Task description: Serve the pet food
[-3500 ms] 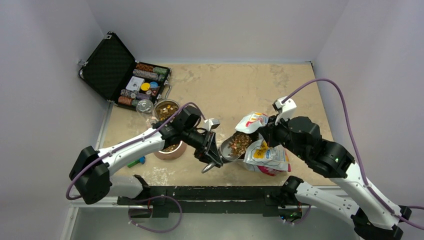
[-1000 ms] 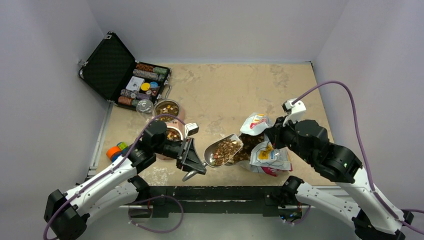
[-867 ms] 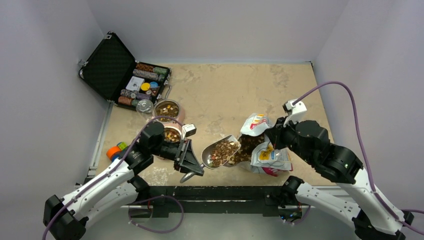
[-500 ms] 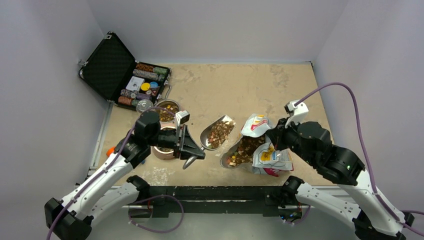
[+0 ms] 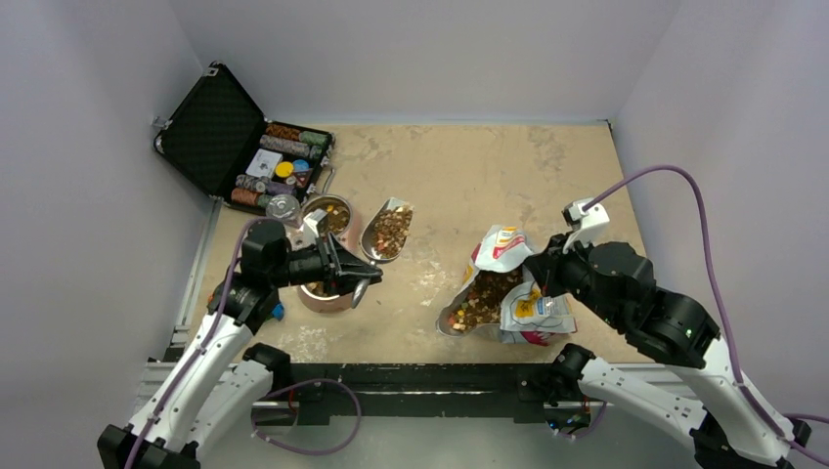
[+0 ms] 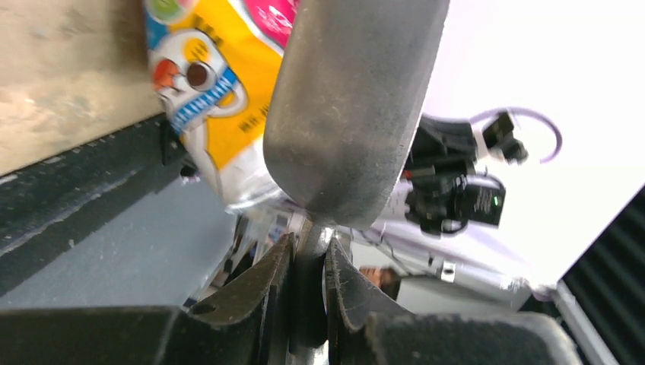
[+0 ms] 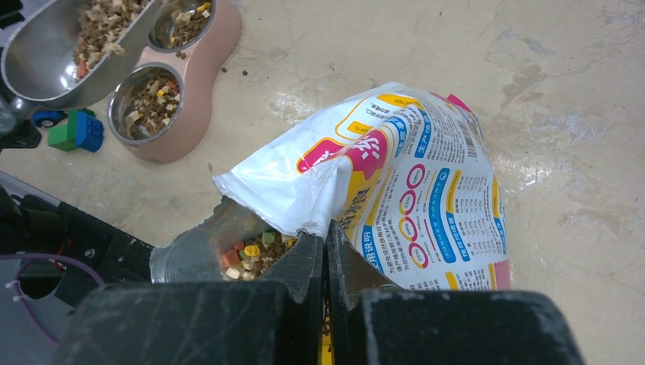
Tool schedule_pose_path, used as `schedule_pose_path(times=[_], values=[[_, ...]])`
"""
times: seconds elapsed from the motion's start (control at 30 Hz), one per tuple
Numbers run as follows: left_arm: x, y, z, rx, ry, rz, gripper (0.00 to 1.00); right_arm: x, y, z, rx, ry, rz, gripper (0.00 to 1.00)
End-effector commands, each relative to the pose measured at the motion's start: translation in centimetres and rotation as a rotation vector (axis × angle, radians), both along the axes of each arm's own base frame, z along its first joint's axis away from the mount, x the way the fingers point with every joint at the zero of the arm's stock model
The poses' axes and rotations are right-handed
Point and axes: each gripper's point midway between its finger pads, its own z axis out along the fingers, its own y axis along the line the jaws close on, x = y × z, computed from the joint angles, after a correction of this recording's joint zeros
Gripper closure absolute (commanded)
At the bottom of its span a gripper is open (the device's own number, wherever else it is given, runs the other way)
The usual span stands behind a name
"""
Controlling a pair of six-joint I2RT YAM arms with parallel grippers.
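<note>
My left gripper (image 5: 352,276) is shut on the handle of a metal scoop (image 5: 370,249). The scoop is full of brown pet food (image 5: 391,230) and hangs just right of the pink double bowl (image 5: 337,301). Both bowl cups hold kibble (image 7: 152,106). In the left wrist view the scoop's underside (image 6: 350,114) fills the frame above my shut fingers (image 6: 274,281). My right gripper (image 7: 327,243) is shut on the torn edge of the white printed bag (image 7: 411,175) and holds its mouth open. Kibble (image 7: 251,255) shows inside, and the bag (image 5: 533,308) lies at the front right.
An open black case (image 5: 210,127) with coloured round chips stands at the back left. A clear round lid or jar (image 5: 283,207) lies beside it. Toy blocks (image 7: 72,131) lie left of the bowl. A black rail (image 5: 420,376) runs along the table's near edge.
My left arm lifted the full scoop out of the bag's mouth and carried it left and back to beside the bowl. The right gripper kept its hold on the bag.
</note>
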Motion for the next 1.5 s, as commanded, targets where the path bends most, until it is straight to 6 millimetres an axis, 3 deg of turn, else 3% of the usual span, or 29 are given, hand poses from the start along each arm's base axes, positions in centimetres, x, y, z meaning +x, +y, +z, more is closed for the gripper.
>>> schedule_pose_path(times=[0.0,0.37,0.67,0.8,0.93,1.27,1.47], values=[[1.7,1.4,-1.5,-0.022,0.029,0.162,1.00,0.6,-0.6,4.3,0.116,-0.122,-0.051,1.00],[1.5,5.6,-7.8,0.028,0.165,0.496,1.00,0.8,0.2,4.1,0.098,-0.120,-0.018,1.00],[0.9,8.3,-9.4,0.117,0.256,0.666,1.00,1.1,0.7,4.4,0.078,-0.134,0.007,1.00],[0.7,8.7,-10.8,0.118,0.383,0.711,1.00,1.1,0.8,4.3,0.078,-0.133,0.013,1.00],[1.0,9.2,-11.0,0.115,0.428,0.761,1.00,1.0,0.7,4.3,0.077,-0.131,0.012,1.00],[2.0,8.1,-11.4,0.068,0.620,0.757,1.00,0.8,0.6,4.3,0.098,-0.123,0.002,1.00],[1.5,8.3,-10.2,0.127,0.758,0.783,1.00,0.6,0.2,4.1,0.105,-0.120,-0.011,1.00]])
